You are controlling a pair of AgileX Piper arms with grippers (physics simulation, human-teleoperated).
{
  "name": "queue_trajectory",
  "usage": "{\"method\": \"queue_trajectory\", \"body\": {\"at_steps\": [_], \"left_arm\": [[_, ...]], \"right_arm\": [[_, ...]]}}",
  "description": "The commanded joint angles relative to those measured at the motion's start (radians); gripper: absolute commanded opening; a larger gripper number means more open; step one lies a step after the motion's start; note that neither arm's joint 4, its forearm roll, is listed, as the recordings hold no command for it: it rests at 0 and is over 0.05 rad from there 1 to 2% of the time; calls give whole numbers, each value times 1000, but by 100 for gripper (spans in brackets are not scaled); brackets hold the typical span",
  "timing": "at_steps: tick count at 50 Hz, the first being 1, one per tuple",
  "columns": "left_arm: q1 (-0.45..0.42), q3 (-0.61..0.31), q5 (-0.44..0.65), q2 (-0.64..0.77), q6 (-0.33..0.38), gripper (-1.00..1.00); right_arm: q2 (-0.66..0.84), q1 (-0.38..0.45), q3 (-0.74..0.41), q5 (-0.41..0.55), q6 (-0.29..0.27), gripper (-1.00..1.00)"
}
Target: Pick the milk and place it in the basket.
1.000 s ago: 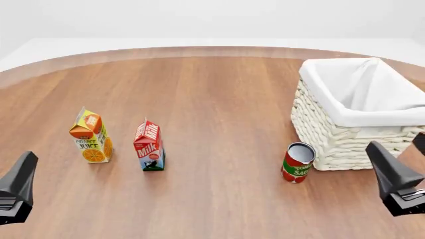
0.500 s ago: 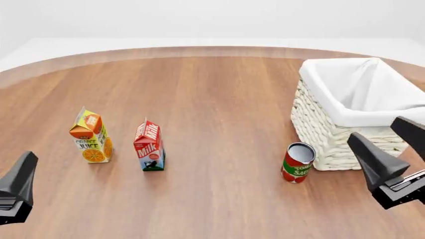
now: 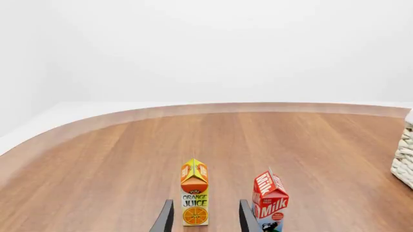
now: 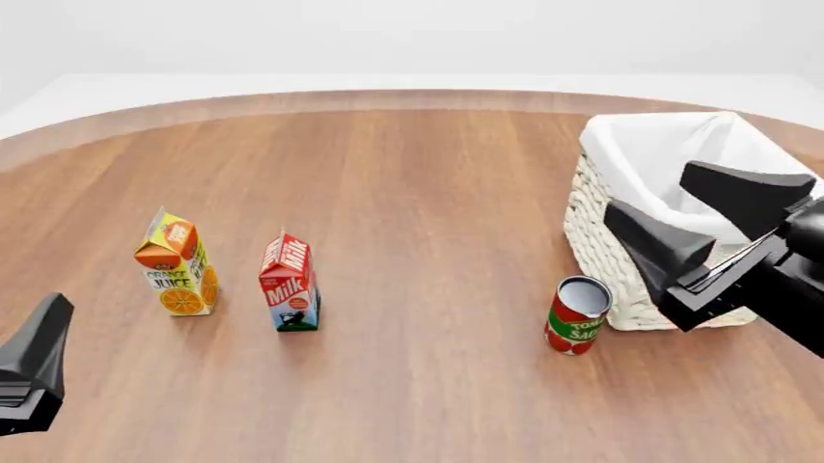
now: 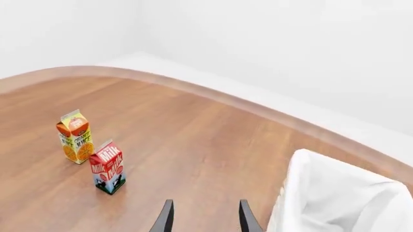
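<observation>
Milk [image 4: 289, 282]: found upright at lower left of centre in the front view, just right of the juice [image 4: 176, 263]; the two are apart but near. No gripper is in contact with it.

Basket [image 4: 618, 241]: set at the right edge of the frame, well apart from the milk, liner open and nothing seen inside.

Can [image 4: 576, 314]: stood just beside the basket's near corner, on the line between milk and basket.

Right gripper [image 4: 689, 214]: seen raised in front of the basket, fingers spread wide, nothing held. The milk is viewed from its wrist camera at a distance.

Left gripper [image 3: 205, 217]: parked at the lower left corner of the front view; both fingers are shown parted in its wrist view, nothing between them, with the juice framed ahead rather than the milk.

Risk, wrong carton: the juice may be gripped if the left arm is driven straight ahead.

Risk, toppling: the milk is judged light and tall; it may be tipped by a finger striking its side, or pushed into the juice.

Risk, carry path: the can may be knocked over, or the basket wall clipped, if the carton is carried low.
</observation>
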Motion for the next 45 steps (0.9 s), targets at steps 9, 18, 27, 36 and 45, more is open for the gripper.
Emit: {"method": "queue_trajectory", "body": {"at_steps": [9,18,27,36,45], "left_arm": [[0,0,0,0,0,100],[0,0,0,0,0,100],[0,0,0,0,0,100],[0,0,0,0,0,100],[0,0,0,0,0,100]], "right_arm": [[232,76,-174,5,85,100],[327,105,-258,47,141,100],[397,128,-346,112,181,100],[465,153,-422,161,217,100],[542,177,-461,160,261,100]]}}
